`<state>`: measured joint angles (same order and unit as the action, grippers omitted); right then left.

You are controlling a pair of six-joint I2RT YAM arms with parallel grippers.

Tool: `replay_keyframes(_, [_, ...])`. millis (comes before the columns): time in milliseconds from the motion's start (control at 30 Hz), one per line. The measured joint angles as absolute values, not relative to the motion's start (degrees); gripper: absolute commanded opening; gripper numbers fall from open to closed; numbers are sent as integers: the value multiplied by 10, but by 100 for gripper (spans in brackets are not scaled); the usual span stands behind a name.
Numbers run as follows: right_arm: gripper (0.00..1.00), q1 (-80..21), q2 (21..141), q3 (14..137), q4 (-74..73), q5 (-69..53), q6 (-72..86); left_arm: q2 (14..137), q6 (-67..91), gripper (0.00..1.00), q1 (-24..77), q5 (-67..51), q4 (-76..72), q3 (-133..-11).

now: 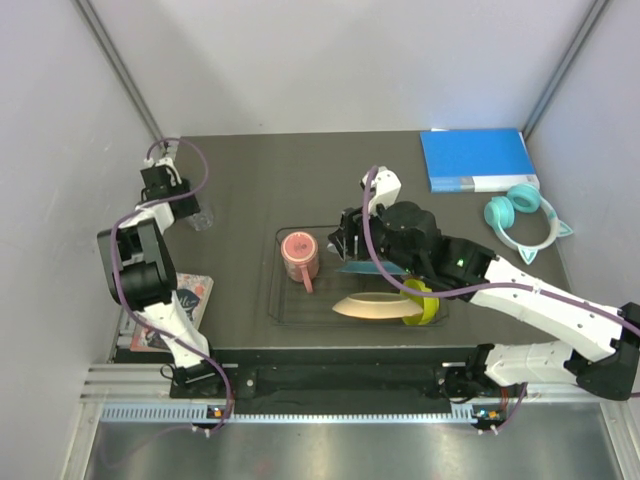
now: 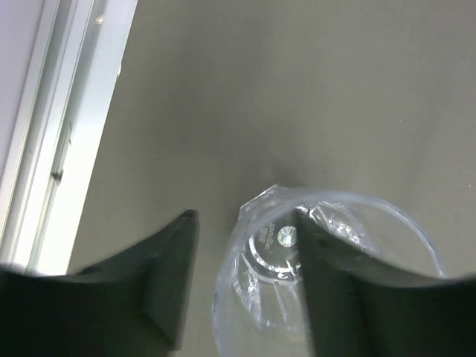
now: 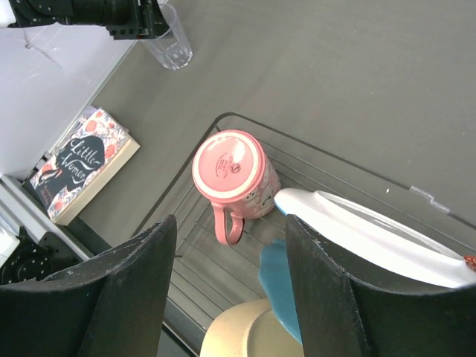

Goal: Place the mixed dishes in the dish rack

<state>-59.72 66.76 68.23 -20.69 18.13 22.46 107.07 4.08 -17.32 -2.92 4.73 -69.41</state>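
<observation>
Where the worktop (image 1: pixel 260 170) meets its near left corner, at about 8 o'clock, a paperback book (image 1: pixel 188 298) lies flat. Just beyond the near edge, in the middle, sits the dish rack (image 1: pixel 285 300). A cream plate (image 1: pixel 370 305) leans along its near side, and a green bowl (image 1: pixel 425 310) is tucked against that plate at the rack's 4 o'clock corner. A pink mug (image 3: pixel 229 169) stands upside down in the left part of the rack, its handle pointing to 6 o'clock. A teal plate (image 1: pixel 355 268) lies deeper in, right of the mug. A white plate (image 3: pixel 372 238) is set on edge just beside the mug. The right gripper (image 3: pixel 230 223) hangs over the rack above these dishes, its fingers partly open and holding nothing. Farther back, at 10 o'clock and well apart from the rack, a small clear glass (image 2: pixel 335 275) stands upright on the worktop. The left gripper (image 2: pixel 245 219) straddles its rim with fingers apart: one reaches inside the glass, while the other sits outside with a gap to the wall. Farthest off, a blue binder (image 1: pixel 475 158) lies at 1 o'clock. Teal headphones (image 1: pixel 525 215) lie just nearer, at 2 o'clock.
</observation>
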Motion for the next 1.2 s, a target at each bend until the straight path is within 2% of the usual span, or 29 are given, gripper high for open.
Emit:
replay_keyframes(33, [59, -597, 668, 682, -208, 181, 225, 1073, 41, 39, -172, -29, 46, -696])
replay_keyframes(67, [59, -597, 668, 682, -208, 181, 226, 1075, 39, 23, -172, -29, 45, -699])
replay_keyframes(100, [59, -596, 668, 682, -208, 181, 226, 1079, 38, 17, -171, -30, 45, -703])
replay_keyframes(133, [59, -595, 668, 682, -209, 181, 227, 1082, 39, 7, -171, -30, 45, -707])
replay_keyframes(167, [59, -594, 668, 682, -209, 181, 227, 1083, 42, 0, -171, -36, 47, -712])
replay_keyframes(367, [62, -583, 668, 682, -210, 178, 227, 1090, 64, 0, -172, -69, 51, -725])
replay_keyframes(467, [76, -564, 665, 678, -205, 153, 232, 1076, 96, 0, -171, -123, 94, -725])
replay_keyframes(567, [99, -534, 651, 653, -180, 103, 244, 1019, 131, 0, -164, -199, 158, -725])
replay_keyframes(733, [100, -479, 612, 584, -84, -36, 271, 854, 189, 0, -145, -373, 221, -726])
replay_keyframes(833, [100, -444, 595, 531, 23, -144, 319, 773, 261, 0, -134, -507, 198, -728])
replay_keyframes(900, [100, -418, 593, 488, 131, -211, 379, 739, 333, 0, -121, -588, 154, -729])
replay_keyframes(1000, [100, -398, 610, 425, 306, -279, 484, 716, 499, 0, -92, -670, -21, -696])
replay_keyframes(1100, [100, -396, 669, 400, 491, -320, 599, 719, 691, 0, -54, -710, -230, -638])
replay_keyframes(1200, [99, -396, 734, 392, 616, -324, 716, 738, 814, 0, -18, -727, -346, -618])
